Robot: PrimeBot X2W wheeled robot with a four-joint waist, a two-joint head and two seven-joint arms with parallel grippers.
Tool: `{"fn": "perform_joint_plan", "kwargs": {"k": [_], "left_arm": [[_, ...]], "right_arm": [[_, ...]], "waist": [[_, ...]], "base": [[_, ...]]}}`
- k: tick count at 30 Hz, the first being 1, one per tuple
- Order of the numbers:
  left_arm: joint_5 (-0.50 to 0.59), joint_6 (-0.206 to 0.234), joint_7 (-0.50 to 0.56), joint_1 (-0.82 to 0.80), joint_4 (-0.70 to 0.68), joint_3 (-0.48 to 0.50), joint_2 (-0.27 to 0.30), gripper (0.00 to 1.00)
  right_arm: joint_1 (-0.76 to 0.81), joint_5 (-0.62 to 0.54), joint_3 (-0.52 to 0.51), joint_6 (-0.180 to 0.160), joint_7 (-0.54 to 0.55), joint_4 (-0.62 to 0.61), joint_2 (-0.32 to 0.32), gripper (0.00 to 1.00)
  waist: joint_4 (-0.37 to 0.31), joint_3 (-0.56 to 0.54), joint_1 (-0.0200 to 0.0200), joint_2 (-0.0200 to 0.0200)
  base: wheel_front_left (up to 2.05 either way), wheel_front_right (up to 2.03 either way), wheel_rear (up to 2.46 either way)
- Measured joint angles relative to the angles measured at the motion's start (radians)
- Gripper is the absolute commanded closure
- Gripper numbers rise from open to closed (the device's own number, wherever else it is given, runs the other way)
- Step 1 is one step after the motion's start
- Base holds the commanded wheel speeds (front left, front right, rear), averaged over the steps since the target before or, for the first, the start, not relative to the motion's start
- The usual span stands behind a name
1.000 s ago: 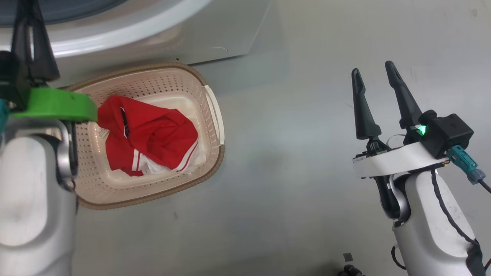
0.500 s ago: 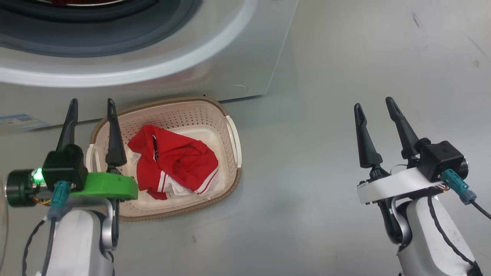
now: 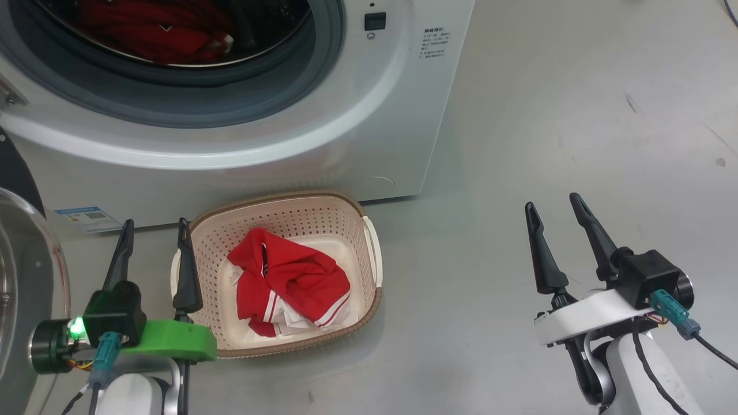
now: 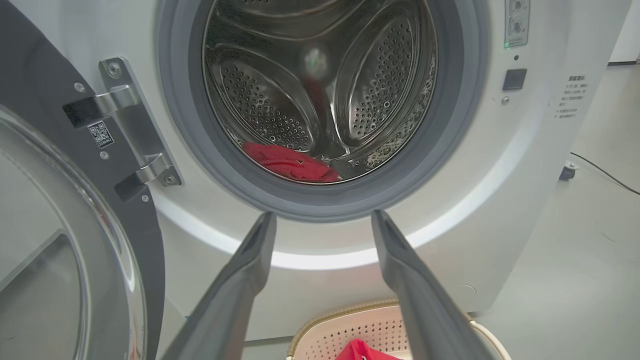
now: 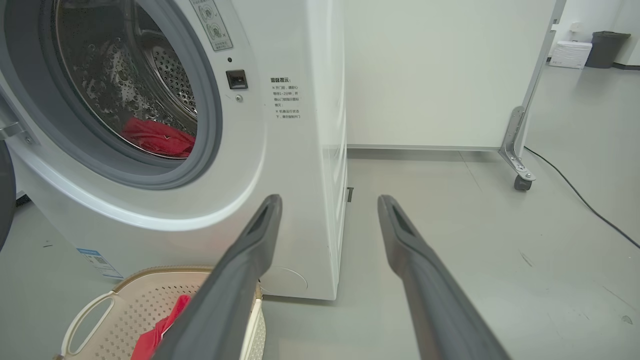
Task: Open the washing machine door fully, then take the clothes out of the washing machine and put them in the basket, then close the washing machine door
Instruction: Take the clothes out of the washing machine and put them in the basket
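The washing machine [image 3: 323,132] stands with its washing machine door [image 3: 26,271] swung wide to the left, the glass bowl facing out. Down in the steel drum [image 4: 320,75], a heap of red clothes [image 4: 290,162] lies at the bottom, just behind the grey gasket [image 4: 180,130].

The basket [image 3: 360,222] sits on the floor [image 3: 519,115] right against the front of the machine, below the opening. A crumpled red garment [image 3: 288,282] with white stripes lies inside it.

The left hand [image 3: 155,221] hangs at the basket's left end, its fingers spread apart and holding nothing. One finger lines up over the basket's left rim, and both point towards the machine's front. From its wrist view the drum's mouth is straight ahead and higher than the fingertips, with the red clothes well beyond them; the garment in the basket lies below and to its right.

The right hand [image 3: 551,200] is well apart from the basket, out over bare floor to the right. Its fingers are also parted and empty.
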Motion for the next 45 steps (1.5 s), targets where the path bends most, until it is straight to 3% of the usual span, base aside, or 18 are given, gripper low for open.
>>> {"fn": "perform_joint_plan", "kwargs": {"k": [29,45], "left_arm": [[-0.020,0.000,-0.013,0.163,-0.032,-0.012,-0.004,0.00],[-0.022,0.001,-0.013,0.177,-0.055,-0.024,-0.005,0.00]], "right_arm": [[0.118,-0.004,0.012,-0.020,0.000,-0.003,0.006,0.00],[0.135,-0.005,0.015,-0.028,0.000,-0.018,0.008,0.00]], "waist": [[0.015,-0.152,0.0000,0.0000],[0.023,-0.155,0.0000,0.0000]], "base": [[0.00,0.00,0.00],[0.00,0.00,0.00]]}}
